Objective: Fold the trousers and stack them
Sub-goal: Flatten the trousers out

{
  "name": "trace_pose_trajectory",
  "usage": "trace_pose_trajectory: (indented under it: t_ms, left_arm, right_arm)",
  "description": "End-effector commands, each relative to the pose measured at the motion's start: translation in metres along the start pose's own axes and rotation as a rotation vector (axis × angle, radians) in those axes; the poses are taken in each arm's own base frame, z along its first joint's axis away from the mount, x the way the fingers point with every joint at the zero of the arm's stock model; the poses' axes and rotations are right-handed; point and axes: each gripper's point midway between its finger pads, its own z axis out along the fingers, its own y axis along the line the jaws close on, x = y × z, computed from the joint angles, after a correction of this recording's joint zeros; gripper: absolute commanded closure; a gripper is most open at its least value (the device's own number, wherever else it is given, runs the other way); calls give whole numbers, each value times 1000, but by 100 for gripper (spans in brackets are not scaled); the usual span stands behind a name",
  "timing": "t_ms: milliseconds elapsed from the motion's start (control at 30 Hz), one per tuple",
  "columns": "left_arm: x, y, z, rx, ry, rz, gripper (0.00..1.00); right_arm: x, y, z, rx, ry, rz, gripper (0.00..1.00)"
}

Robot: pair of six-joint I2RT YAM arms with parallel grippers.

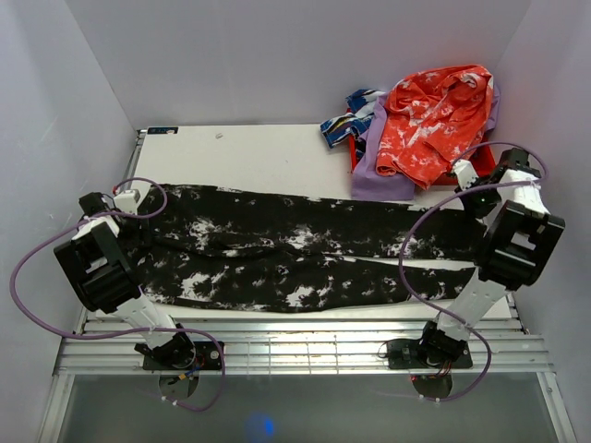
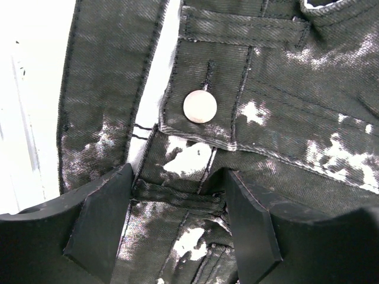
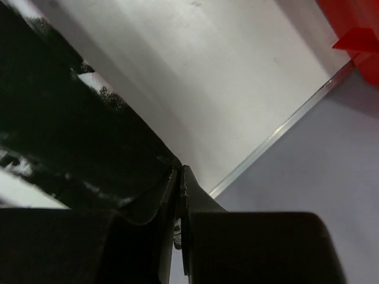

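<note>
Black trousers with white blotches (image 1: 286, 254) lie spread flat across the table, waist at the left and leg ends at the right. My left gripper (image 1: 137, 210) is at the waist. In the left wrist view it (image 2: 177, 219) is open, its fingers (image 2: 100, 219) straddling the fly just below the metal button (image 2: 199, 106). My right gripper (image 1: 468, 191) is at the far leg's end. In the right wrist view it (image 3: 179, 180) is shut on the edge of the black trouser leg (image 3: 65, 136), close above the table.
A pile of other clothes sits at the back right: an orange and white garment (image 1: 432, 115), a purple one (image 1: 377, 171) and a blue patterned one (image 1: 354, 115). Grey walls enclose the table (image 1: 249, 157) on three sides. A slatted metal rail (image 1: 305, 346) runs along the near edge.
</note>
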Motion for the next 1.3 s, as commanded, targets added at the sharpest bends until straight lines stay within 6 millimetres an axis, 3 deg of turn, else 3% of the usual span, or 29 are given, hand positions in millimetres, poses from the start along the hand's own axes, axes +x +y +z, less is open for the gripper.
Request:
trace_pose_trajectory:
  t_ms: [0, 100, 133, 200, 233, 267, 300, 367, 400, 500, 667, 800, 900, 1100, 1267]
  left_arm:
    - [-3, 11, -4, -40, -2, -14, 26]
    - [-13, 4, -12, -2, -38, 16, 23]
    - [-22, 1, -20, 12, -69, 37, 22]
    - [-31, -7, -32, 55, -100, 95, 19]
    - [-41, -13, -43, 79, -142, 119, 18]
    - [-51, -15, -51, 90, -168, 144, 18]
    - [-54, -26, -61, 144, -185, 193, 17]
    - [-59, -38, -73, 205, -196, 263, 17]
    - [-51, -49, -76, 244, -167, 311, 17]
    - [-44, -70, -85, 295, -166, 407, 17]
    - [-15, -110, -86, 395, -100, 511, 18]
    - [1, -131, -87, 443, -83, 554, 18]
    - [10, -134, -85, 453, -63, 552, 19]
    - [15, -137, -88, 453, -70, 551, 19]
    - [12, -138, -86, 466, -69, 526, 19]
  right_arm:
    - [-10, -67, 5, 185, 2, 109, 87]
    - [-17, -74, 9, 216, 21, 118, 66]
    - [-20, -75, 3, 227, 13, 117, 46]
    - [-21, -73, -10, 237, 19, 112, 30]
    - [-23, -74, -28, 267, 7, 98, 22]
    - [-28, -71, -37, 262, -13, 64, 20]
    - [-30, -59, -56, 237, -25, 51, 20]
    - [-29, -35, -70, 164, -22, -12, 22]
    - [-24, -8, -80, 86, 1, -3, 26]
    - [-12, 46, -85, -67, 23, 23, 32]
    - [11, 122, -68, -279, 43, 86, 39]
    - [47, 163, -67, -350, 144, 27, 46]
    - [74, 161, -69, -305, 213, 22, 38]
    - [114, 131, -96, -202, 159, 224, 25]
    - [128, 114, -92, -157, 94, 253, 23]
